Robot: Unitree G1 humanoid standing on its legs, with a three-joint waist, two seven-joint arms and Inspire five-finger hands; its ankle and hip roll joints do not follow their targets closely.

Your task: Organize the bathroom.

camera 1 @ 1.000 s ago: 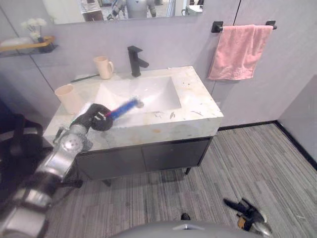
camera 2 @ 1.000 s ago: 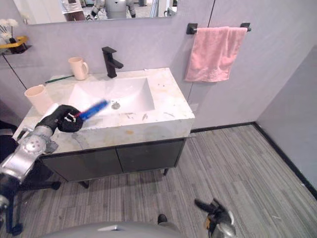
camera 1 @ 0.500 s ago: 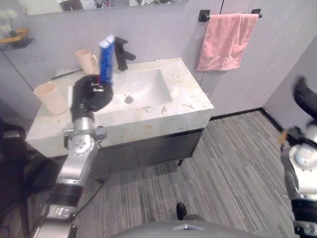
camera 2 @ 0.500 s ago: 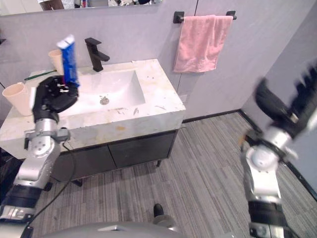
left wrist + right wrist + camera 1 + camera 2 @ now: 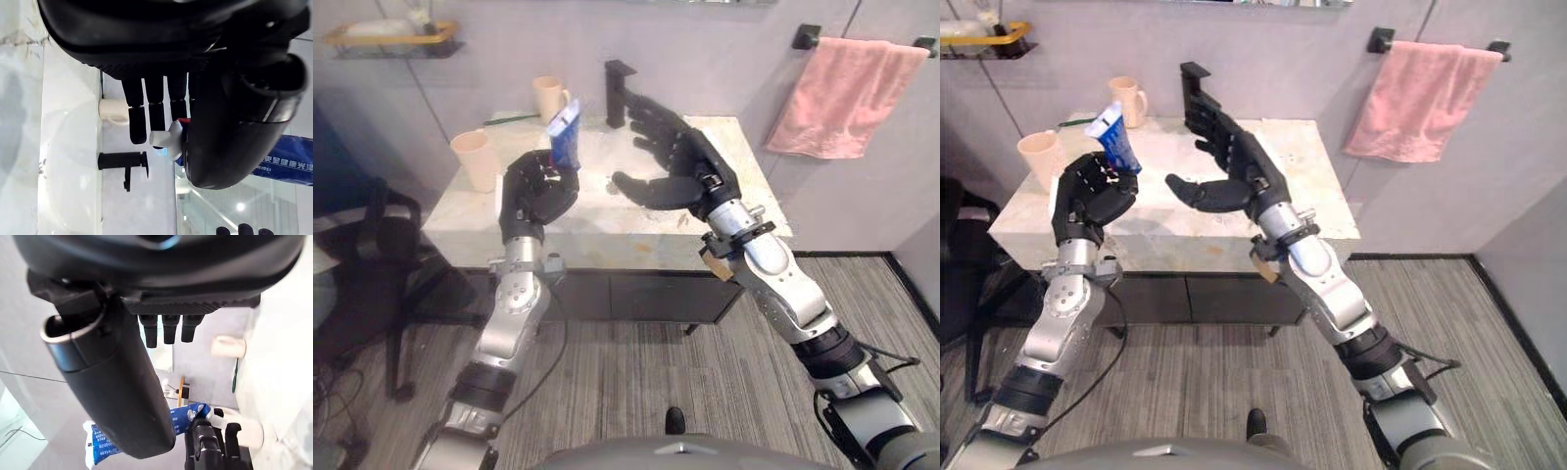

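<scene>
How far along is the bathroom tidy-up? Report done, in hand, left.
Done: nothing visibly put away yet. In hand: the left hand grips the blue tube upright above the counter, and the right hand is open beside it. Left: the tube needs a place, perhaps the near cup; a green toothbrush lies by the far mug.

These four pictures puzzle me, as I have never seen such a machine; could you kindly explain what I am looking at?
It is a humanoid robot tidying a bathroom. Two pictures come from a stereo camera on its head, looking down at its arms. The other two come from cameras on its wrists, looking along each dark hand from very close.

Before it stands a pale marble vanity top with a black faucet. A beige handleless cup stands near the counter's left end, a cream mug with a handle by the wall.

The left hand is curled round a blue toothpaste tube with a white cap, held upright. The right hand hovers open beside it, holding nothing.
</scene>
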